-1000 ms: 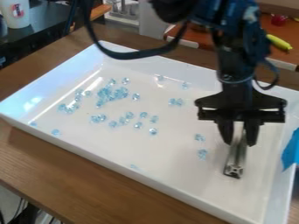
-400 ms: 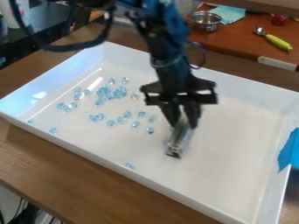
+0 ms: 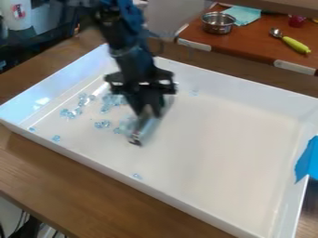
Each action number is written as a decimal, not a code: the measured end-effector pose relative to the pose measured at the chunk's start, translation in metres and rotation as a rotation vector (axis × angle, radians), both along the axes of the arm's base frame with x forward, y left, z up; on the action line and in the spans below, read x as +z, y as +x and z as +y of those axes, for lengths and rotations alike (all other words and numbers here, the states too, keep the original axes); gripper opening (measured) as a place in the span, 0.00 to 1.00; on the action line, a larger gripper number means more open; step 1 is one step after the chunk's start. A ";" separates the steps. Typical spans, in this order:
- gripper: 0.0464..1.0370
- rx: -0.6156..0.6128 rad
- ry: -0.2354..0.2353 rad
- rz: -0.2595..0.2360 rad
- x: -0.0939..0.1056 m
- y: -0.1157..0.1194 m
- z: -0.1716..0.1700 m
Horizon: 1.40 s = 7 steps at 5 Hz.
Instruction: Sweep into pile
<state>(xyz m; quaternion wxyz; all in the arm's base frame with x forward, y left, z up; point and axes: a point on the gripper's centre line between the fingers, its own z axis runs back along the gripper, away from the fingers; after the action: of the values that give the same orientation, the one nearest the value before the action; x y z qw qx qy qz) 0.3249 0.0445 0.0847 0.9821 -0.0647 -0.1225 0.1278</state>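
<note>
Nearest, along the bottom of the frame, is the brown wooden worktop [image 3: 68, 186], bearing a large white rectangular tray [image 3: 236, 162] with raised walls. One stray pale blue bead [image 3: 137, 176] lies beside its near wall, lower centre; another small bead [image 3: 56, 138] lies at the left.

Left of centre, a slim silvery metal bar [image 3: 143, 132] slants down to the tray floor, its upper part clamped in the black two-finger end effector [image 3: 151, 110]. Just left of it sit the scattered translucent pale blue beads [image 3: 102, 124], with the denser cluster [image 3: 112, 101] partly behind the arm.

The step in hand appears to be sweeping leftward into that cluster. Good practice: keep the bar's lower edge lightly on the floor, its long side facing the beads, and slow near the cluster, since a hard push would likely scatter it. The near-wall stray probably needs its own stroke, angled inward from the wall.

Farthest, upper right, a reddish-brown worktop [image 3: 248, 44] carries a round metal bowl [image 3: 218, 23] and a green-handled spoon [image 3: 295, 44].
</note>
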 end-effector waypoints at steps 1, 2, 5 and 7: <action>0.29 0.004 0.019 0.019 0.000 -0.016 0.036; 0.29 -0.012 0.047 0.047 0.000 -0.037 0.075; 0.29 0.001 -0.099 0.096 0.014 -0.085 0.083; 0.29 -0.016 -0.151 0.008 0.056 -0.070 -0.004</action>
<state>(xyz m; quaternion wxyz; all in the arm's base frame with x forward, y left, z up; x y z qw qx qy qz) 0.2548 0.0408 0.1404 0.9759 -0.1392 -0.1079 0.1292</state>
